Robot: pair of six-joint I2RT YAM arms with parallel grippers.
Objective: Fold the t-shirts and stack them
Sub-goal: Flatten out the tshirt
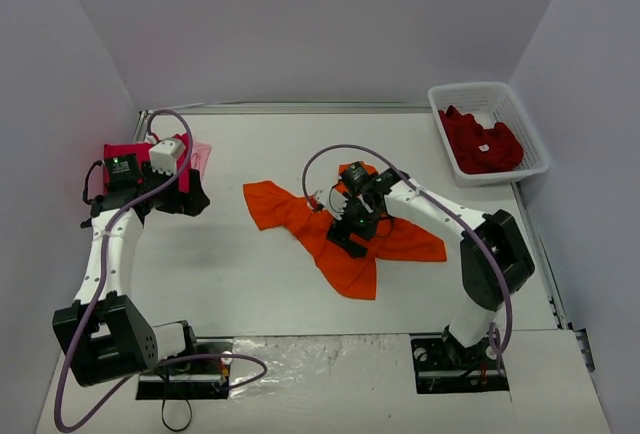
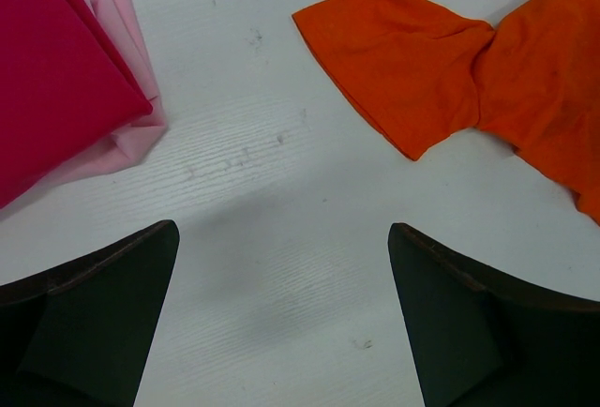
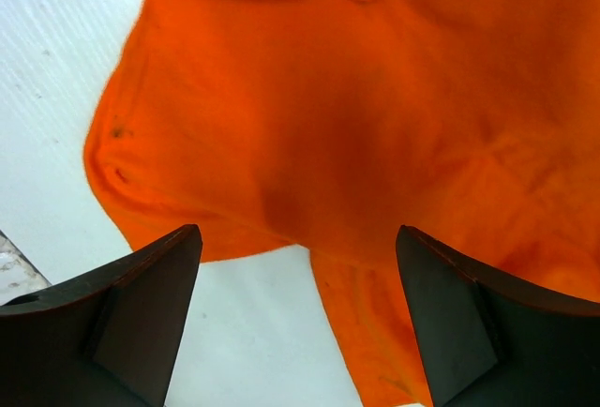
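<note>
Top external alone is showing dark red t-shirts (image 1: 480,144) in the basket (image 1: 478,99). Right gripper (image 3: 298,318) is open, empty, over an edge of the orange t-shirt (image 1: 290,212) mid-table; left gripper (image 2: 281,318) likewise over bare table (image 2: 272,173) beside the magenta-pink t-shirt (image 2: 56,79).

Overhead view from behind, wrist views close, facing down; all share orange t-shirt (image 1: 288,210)

You have open table (image 1: 225,274) between the folded pink t-shirts (image 2: 66,79) at far left and the crumpled orange t-shirt (image 1: 290,216) at centre. The right arm (image 1: 440,212) lies across that cloth. A white basket (image 1: 470,87) fills the far right corner.
</note>
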